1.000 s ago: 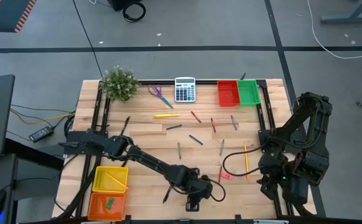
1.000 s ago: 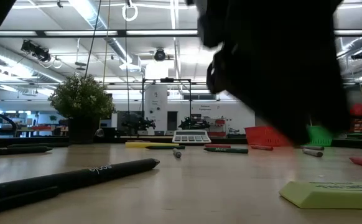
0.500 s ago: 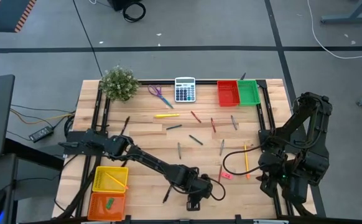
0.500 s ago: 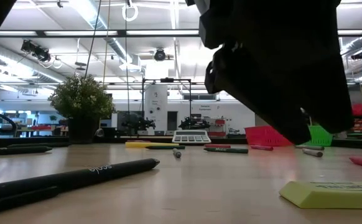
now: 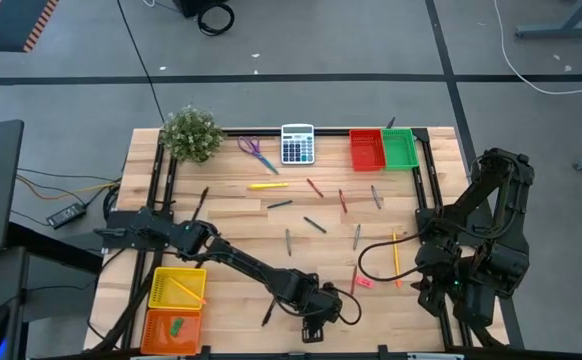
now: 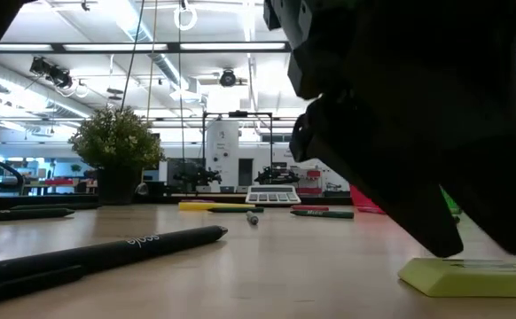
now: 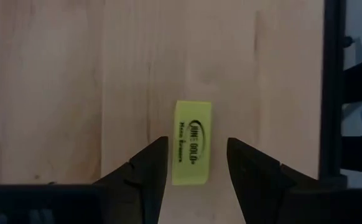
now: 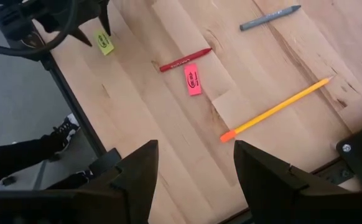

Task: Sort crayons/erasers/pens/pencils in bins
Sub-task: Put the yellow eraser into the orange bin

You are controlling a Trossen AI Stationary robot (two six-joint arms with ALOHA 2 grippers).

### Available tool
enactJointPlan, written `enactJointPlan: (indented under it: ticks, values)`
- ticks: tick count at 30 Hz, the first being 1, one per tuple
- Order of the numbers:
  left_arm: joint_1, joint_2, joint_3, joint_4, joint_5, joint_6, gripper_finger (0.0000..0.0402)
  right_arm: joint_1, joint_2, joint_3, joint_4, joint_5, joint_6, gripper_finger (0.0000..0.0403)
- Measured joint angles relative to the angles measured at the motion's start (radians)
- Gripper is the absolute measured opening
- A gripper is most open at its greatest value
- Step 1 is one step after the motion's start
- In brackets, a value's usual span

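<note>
Yellow eraser (image 7: 192,143) on near desk (image 7: 75,74): left gripper (image 7: 197,163) fingers apart, straddling it; next, close and lift.

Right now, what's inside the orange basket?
In the orange basket lies one small green eraser. The rest of its floor looks bare. Nothing covers it; the left gripper is off to its side, over the yellow eraser.

grey floor (image 5: 301,50), bright ceiling lights (image 6: 125,18)
</note>
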Motion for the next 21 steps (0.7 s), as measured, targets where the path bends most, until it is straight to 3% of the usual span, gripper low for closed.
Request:
enactJointPlan:
  ticks: [7, 13, 16, 21]
  values:
    - [-0.002, 0.041, 0.007, -0.009, 0.036, -0.053, 0.0171, 0.0, 0.0, 0.0, -0.004, 0.028, 0.013, 0.0216]
    - [-0.005, 0.057, 0.007, -0.024, 0.001, -0.129, 0.0161, 0.0, 0.0, 0.0, -0.007, 0.039, -0.004, 0.0216]
    - [-0.005, 0.059, 0.006, -0.034, -0.003, -0.11, 0.0121, 0.0, 0.0, 0.0, -0.011, 0.041, -0.018, 0.0216]
    - [-0.008, 0.059, 0.005, -0.054, 0.017, -0.108, 0.0022, 0.0, 0.0, 0.0, -0.046, 0.043, -0.02, 0.0216]
